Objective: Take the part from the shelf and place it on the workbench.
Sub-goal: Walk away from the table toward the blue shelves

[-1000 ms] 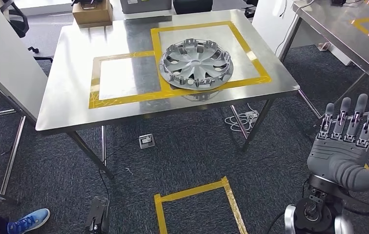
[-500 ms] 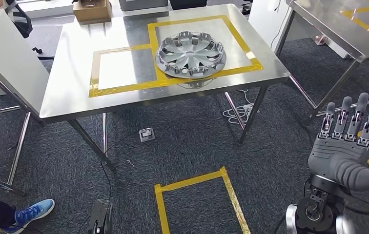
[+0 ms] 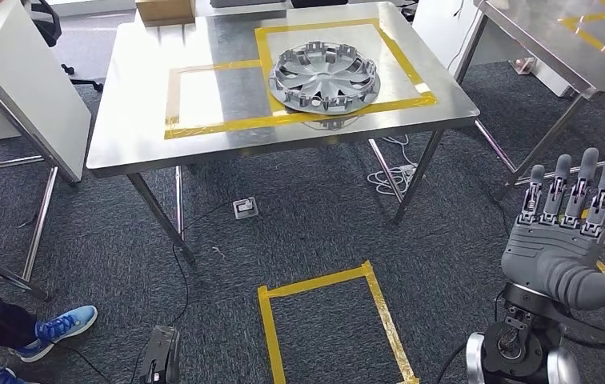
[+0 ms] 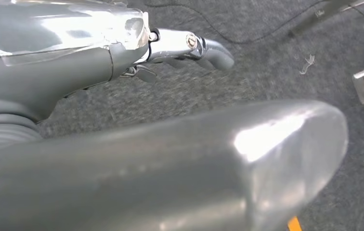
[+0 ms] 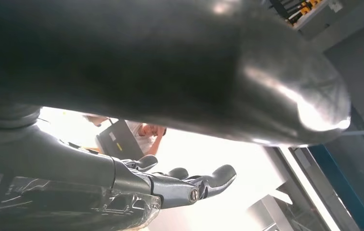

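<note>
The right hand point(image 3: 565, 228) stands raised, fingers straight and apart, holding nothing; the left hand point(image 4: 122, 57) appears empty, though poorly seen; the hubcap point(image 3: 325, 77) already lies on the counter point(image 3: 131, 136) inside the taped square; best simply withdraw without nudging the counter.

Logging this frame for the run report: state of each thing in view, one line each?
Hubcap: lying flat on the workbench, inside the larger yellow tape square, nothing touching it.
Right hand: raised, fingers straight and apart, holding nothing.
Left hand: hanging over the carpet, holding nothing.
Smaller tape square: nothing in it.
</note>
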